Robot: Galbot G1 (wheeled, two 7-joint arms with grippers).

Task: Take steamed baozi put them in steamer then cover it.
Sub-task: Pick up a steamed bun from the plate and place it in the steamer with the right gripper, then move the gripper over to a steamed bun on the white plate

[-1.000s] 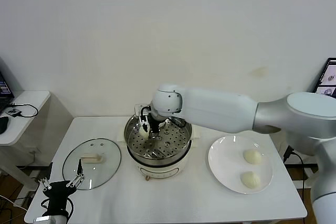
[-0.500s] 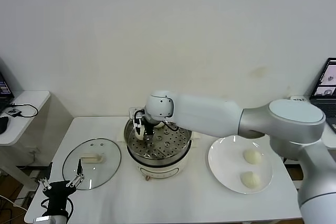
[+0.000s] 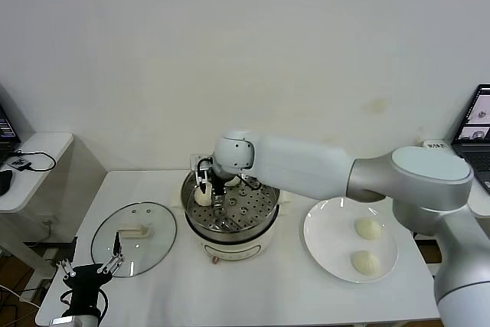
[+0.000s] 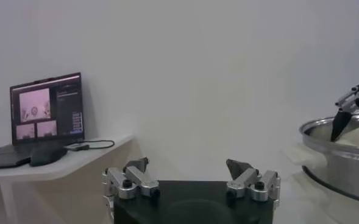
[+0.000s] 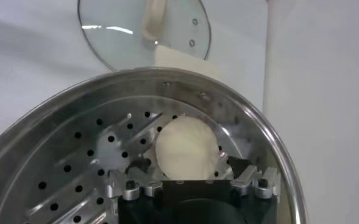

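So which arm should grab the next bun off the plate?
Probably the right: the right gripper is open over the steamer, beside the plate holding two baozi. The left gripper sits idle by the cover.

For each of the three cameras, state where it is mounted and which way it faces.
Head view: sits high, looking forward and down on the table; both arms show, right end effector in the steamer, left end effector low by the cover.
Left wrist view: sits on the left arm, looking level at a side desk with a laptop; its open fingers show.
Right wrist view: looks down into the steamer at a baozi.
Shared: head and right wrist views both show the steamer and cover.
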